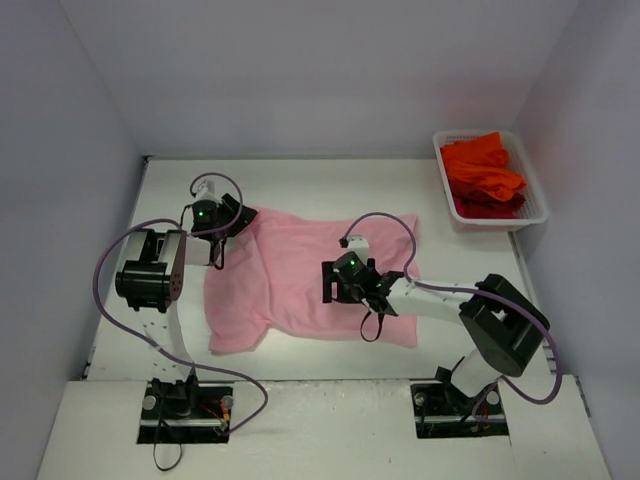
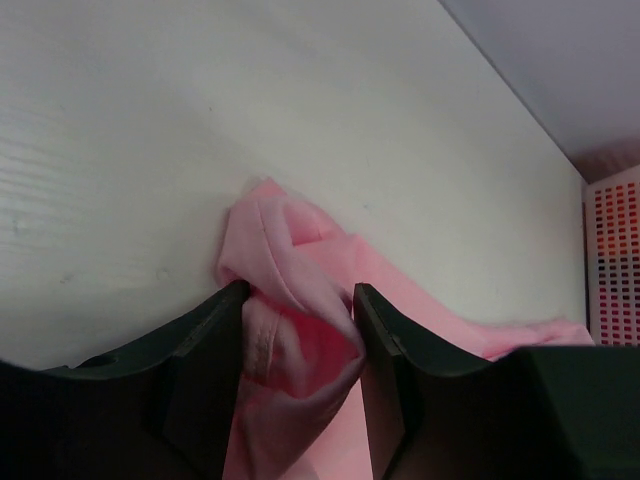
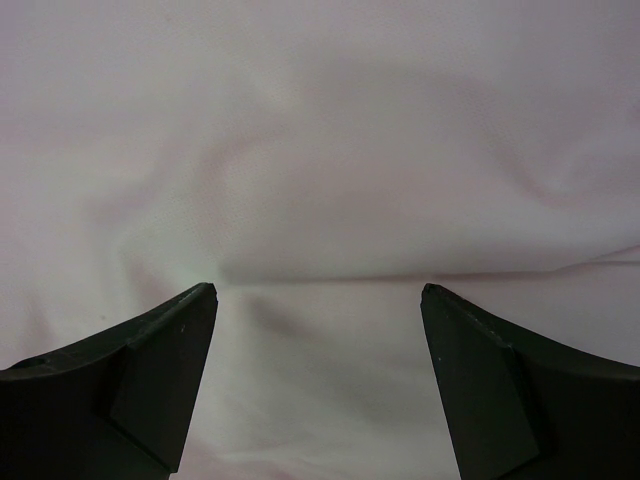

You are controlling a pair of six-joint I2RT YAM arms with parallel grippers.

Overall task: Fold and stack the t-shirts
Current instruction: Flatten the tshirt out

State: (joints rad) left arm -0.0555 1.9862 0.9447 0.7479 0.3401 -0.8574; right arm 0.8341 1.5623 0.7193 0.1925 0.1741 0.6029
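Note:
A light pink t-shirt lies spread out in the middle of the table. My left gripper is at its far left corner. In the left wrist view the left gripper is closing on a bunched fold of the pink t-shirt, and the cloth touches both fingers. My right gripper hovers over the middle of the shirt. In the right wrist view the right gripper is open and empty, with smooth pink t-shirt cloth below it. Several orange-red t-shirts lie heaped in the basket.
A white mesh basket stands at the back right corner of the table; its mesh also shows in the left wrist view. White walls close in the table at the back and on both sides. Both arms' cables loop above the table.

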